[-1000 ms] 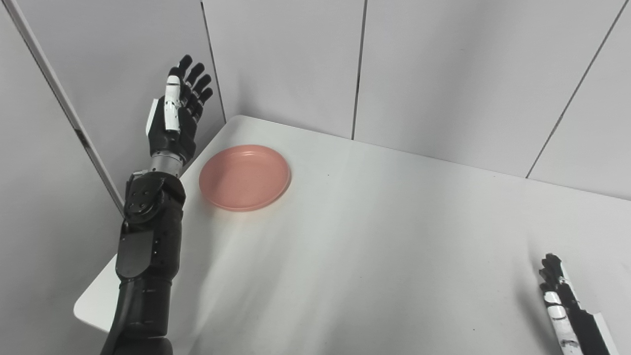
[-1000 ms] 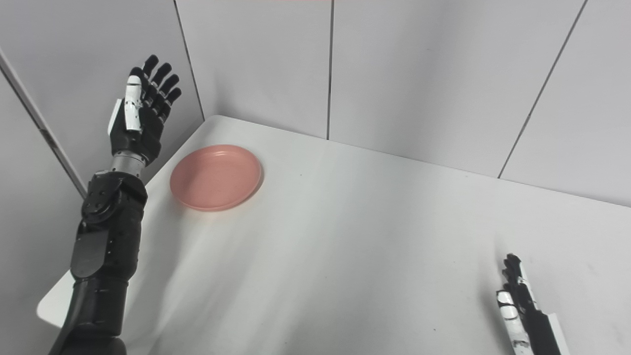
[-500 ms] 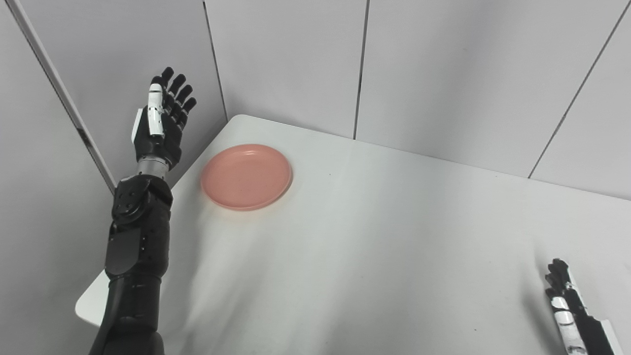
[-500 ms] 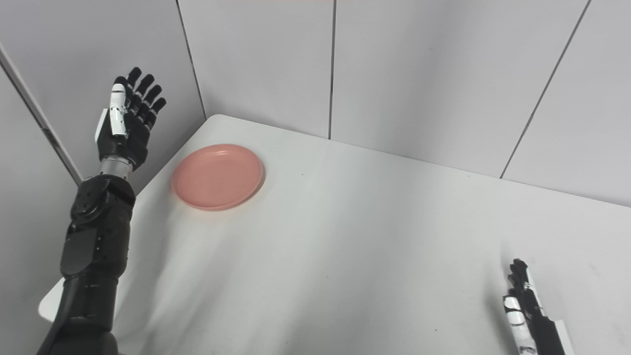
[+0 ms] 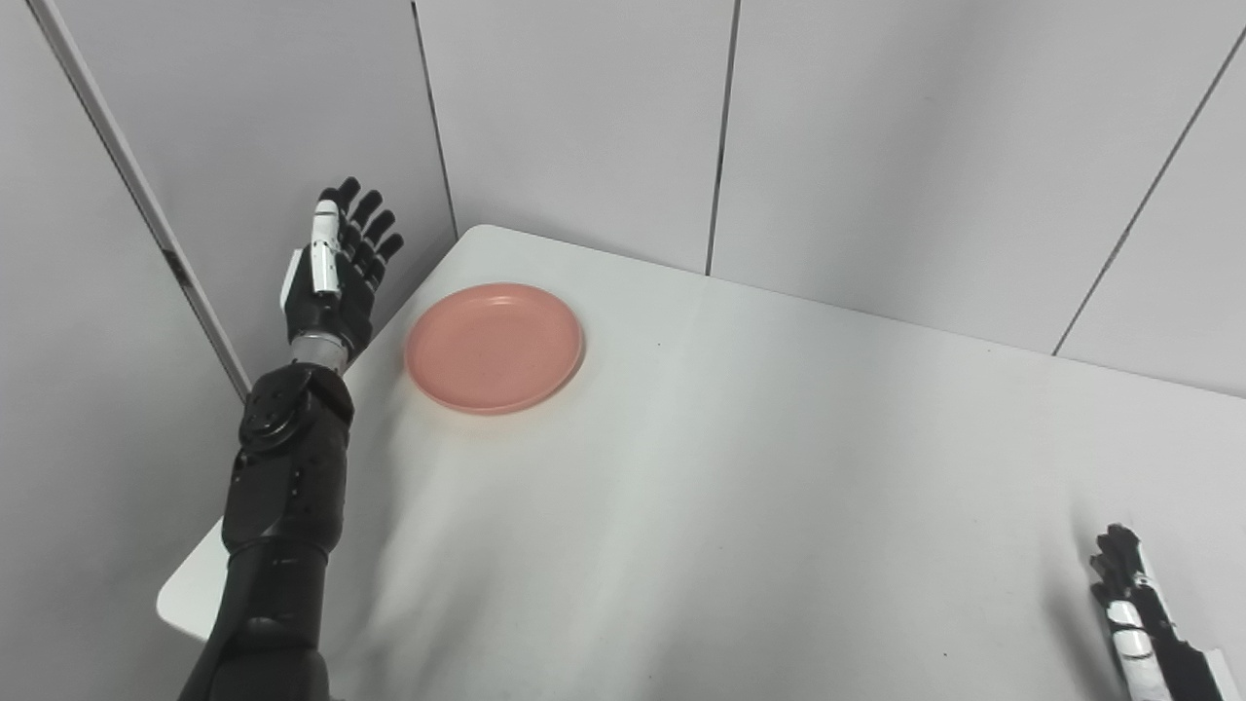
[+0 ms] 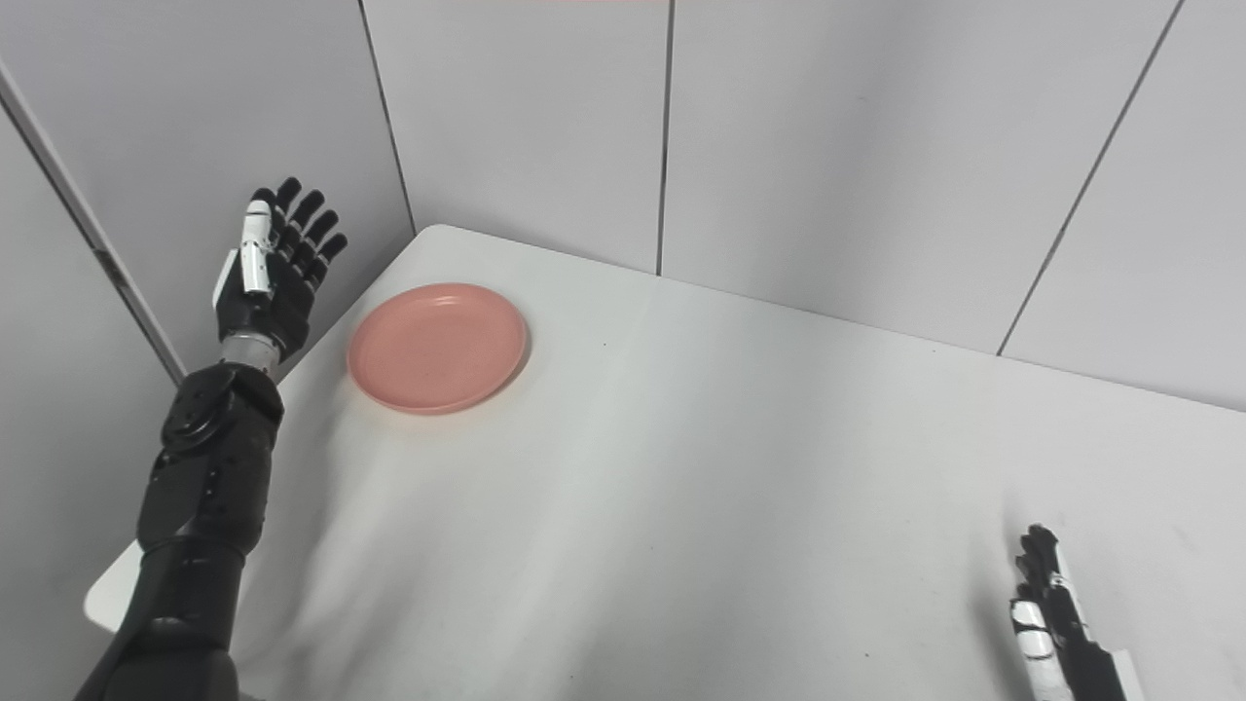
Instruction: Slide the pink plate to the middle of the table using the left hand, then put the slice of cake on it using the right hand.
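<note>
Currently step one, unstarted: round pink plastic plate (image 5: 494, 347) sits near white tabletop's (image 5: 740, 487) far-left corner. Left robot hand (image 5: 336, 273) open, empty, beside it; right robot hand (image 5: 1139, 613) state unclear. Next: contact rim, push centreward.

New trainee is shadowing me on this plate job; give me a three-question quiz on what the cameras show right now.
1. True or false: the left hand is touching the pink plate.
2. Multiple choice: where does the pink plate sit on the table? A) middle B) far left corner C) near right edge
3. Fill in: the slice of cake is ____ in both views.

Key:
1. False; the left hand is raised, fingers spread, beside the table edge.
2. B
3. Not visible. The right hand is low at the bottom right.
</note>
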